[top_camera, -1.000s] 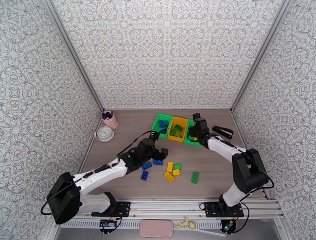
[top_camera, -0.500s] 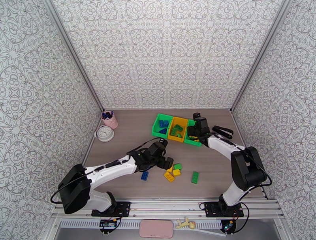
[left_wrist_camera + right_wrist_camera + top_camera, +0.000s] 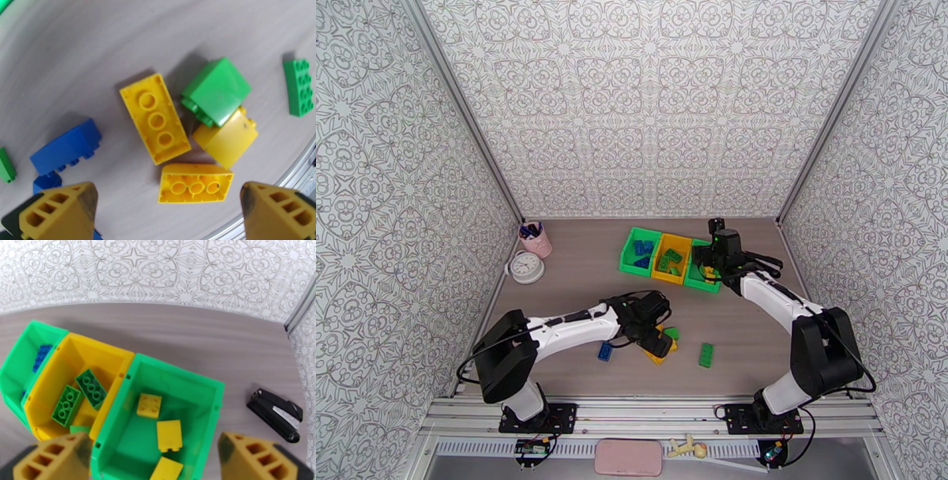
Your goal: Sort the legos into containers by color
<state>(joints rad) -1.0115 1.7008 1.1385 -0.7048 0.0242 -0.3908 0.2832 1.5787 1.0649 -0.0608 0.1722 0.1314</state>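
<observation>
Loose legos lie near the table's front: a long yellow brick (image 3: 155,118), a second yellow one (image 3: 195,183), a third (image 3: 227,140), three green (image 3: 217,90) (image 3: 299,87) and three blue (image 3: 65,148). My left gripper (image 3: 656,341) hangs open just above this pile, nothing between its fingers (image 3: 59,213). The containers stand in a row: a left green bin (image 3: 23,354) with blue bricks, a yellow bin (image 3: 71,354) with green bricks, and a right green bin (image 3: 197,398) with three yellow bricks. My right gripper (image 3: 154,463) hovers open over the right green bin.
A pink pen cup (image 3: 536,239) and a white round clock (image 3: 526,267) stand at the back left. A black stapler (image 3: 761,263) lies right of the bins. Patterned walls close three sides, and a metal rail (image 3: 656,410) runs along the near edge.
My left arm swung right and forward over the pile, staying open. My right gripper opened above the right green bin and drew back a little.
</observation>
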